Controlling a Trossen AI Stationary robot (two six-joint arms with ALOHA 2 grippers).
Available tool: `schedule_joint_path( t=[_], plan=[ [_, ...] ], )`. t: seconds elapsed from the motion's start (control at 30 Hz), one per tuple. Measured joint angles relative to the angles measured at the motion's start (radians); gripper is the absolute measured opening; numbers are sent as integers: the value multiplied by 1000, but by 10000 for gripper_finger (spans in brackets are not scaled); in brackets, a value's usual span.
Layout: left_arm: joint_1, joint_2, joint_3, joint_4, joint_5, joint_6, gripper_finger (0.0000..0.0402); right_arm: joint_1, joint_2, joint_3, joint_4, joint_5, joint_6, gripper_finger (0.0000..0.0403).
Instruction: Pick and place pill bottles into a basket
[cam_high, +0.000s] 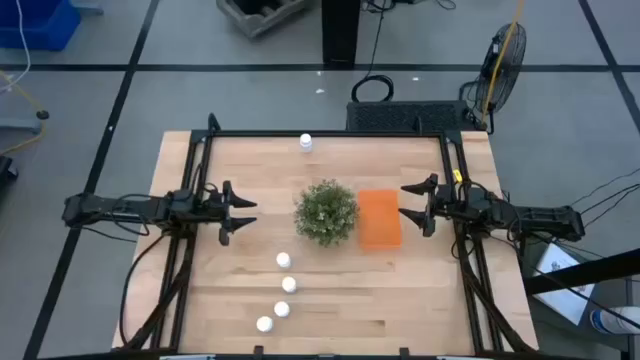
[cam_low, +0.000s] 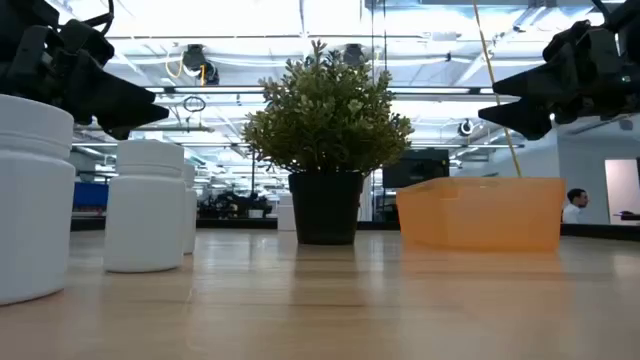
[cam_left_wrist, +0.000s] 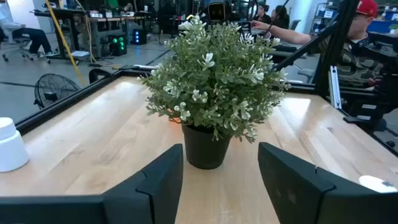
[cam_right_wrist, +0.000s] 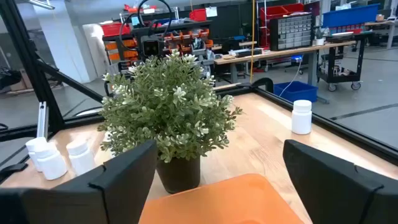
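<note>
Several white pill bottles stand upright on the wooden table: a line of them near the front, from one (cam_high: 283, 260) to another (cam_high: 264, 324), and a lone bottle (cam_high: 306, 143) at the far edge, also in the right wrist view (cam_right_wrist: 301, 116). The orange basket (cam_high: 379, 218) stands right of the bushy plant (cam_high: 326, 211). My left gripper (cam_high: 246, 213) is open and empty, above the table left of the plant. My right gripper (cam_high: 409, 203) is open and empty, right of the basket.
The potted plant stands in the table's middle between both grippers. A black frame rail (cam_high: 320, 134) runs around the table. A floor fan (cam_high: 500, 55) and people at benches are beyond the table. Bare wood (cam_high: 400, 300) lies at the near right.
</note>
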Motion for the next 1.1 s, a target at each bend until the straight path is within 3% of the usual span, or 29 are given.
schedule_joint_path(
  t=[0.53, 0.7, 0.8, 0.9, 1.1],
  plan=[
    [0, 0, 0, 2, 0, 1, 214, 0, 0, 0, 4, 0, 0, 338],
    [-1, 0, 26, 87, 22, 71, 214, 0, 6, 33, 109, 2, -14, 338],
    [-1, 17, 102, 31, 52, 83, 214, 0, 42, 104, 27, 2, -24, 338],
    [-1, 78, 224, -149, 52, 62, 214, 0, 107, 218, 24, 2, -32, 338],
    [-1, 319, 526, -317, 52, 25, 214, 0, 352, 456, 6, -2, 6, 338]
  ],
)
